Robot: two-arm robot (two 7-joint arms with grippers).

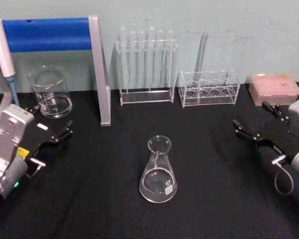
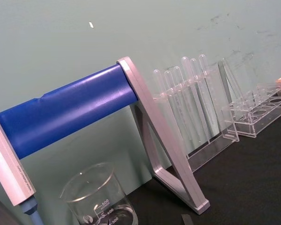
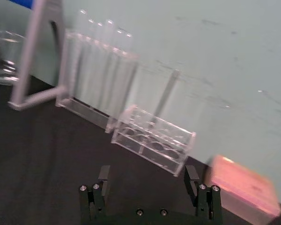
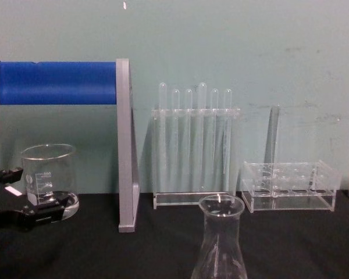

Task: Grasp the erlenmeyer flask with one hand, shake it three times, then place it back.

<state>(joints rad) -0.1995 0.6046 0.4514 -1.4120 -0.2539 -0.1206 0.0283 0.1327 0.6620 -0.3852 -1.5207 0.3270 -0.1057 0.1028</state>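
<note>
The erlenmeyer flask (image 1: pixel 158 174) stands upright, holding a little clear liquid, on the black table, at the middle near the front. The chest view shows its neck and rim (image 4: pixel 220 244) at the bottom centre. My left gripper (image 1: pixel 52 122) hovers open at the left, well apart from the flask and near the beaker. In the chest view the left gripper (image 4: pixel 30 193) sits at the lower left. My right gripper (image 1: pixel 251 115) is open at the right, also clear of the flask. The right wrist view shows the right gripper (image 3: pixel 147 176) with nothing between its fingers.
A glass beaker (image 1: pixel 51 92) stands back left beside a grey stand with a blue bar (image 1: pixel 99 69) and a pipette (image 1: pixel 2 50). Along the back wall are a test tube rack (image 1: pixel 147 64), a low clear rack (image 1: pixel 209 88) and a pink box (image 1: pixel 274 88).
</note>
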